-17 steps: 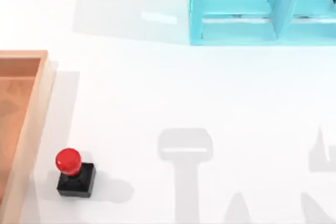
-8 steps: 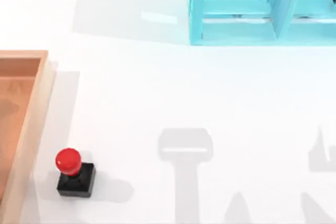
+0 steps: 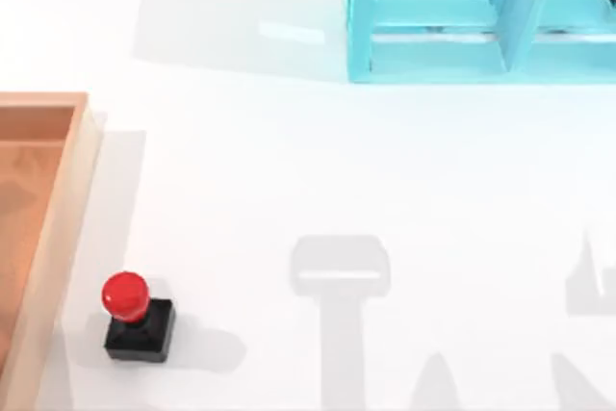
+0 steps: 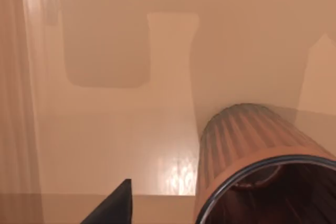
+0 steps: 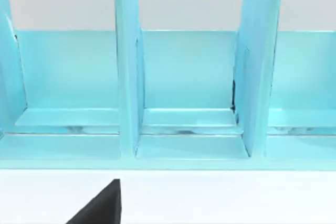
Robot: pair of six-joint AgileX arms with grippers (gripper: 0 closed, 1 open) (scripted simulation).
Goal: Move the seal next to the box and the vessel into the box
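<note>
The top view showed the seal (image 3: 135, 315) beside the box (image 3: 58, 228); the left wrist view showed the vessel (image 4: 257, 166) over its floor; neither hand's state could be told.

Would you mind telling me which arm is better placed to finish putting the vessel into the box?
Probably the left. In its wrist view the vessel sits right at that camera, over the box's orange-brown floor. The right wrist view faces the cyan frame, across the table from the box.

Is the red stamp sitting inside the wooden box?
No, the seal stands on the white table, just outside the rim of the box.
</note>
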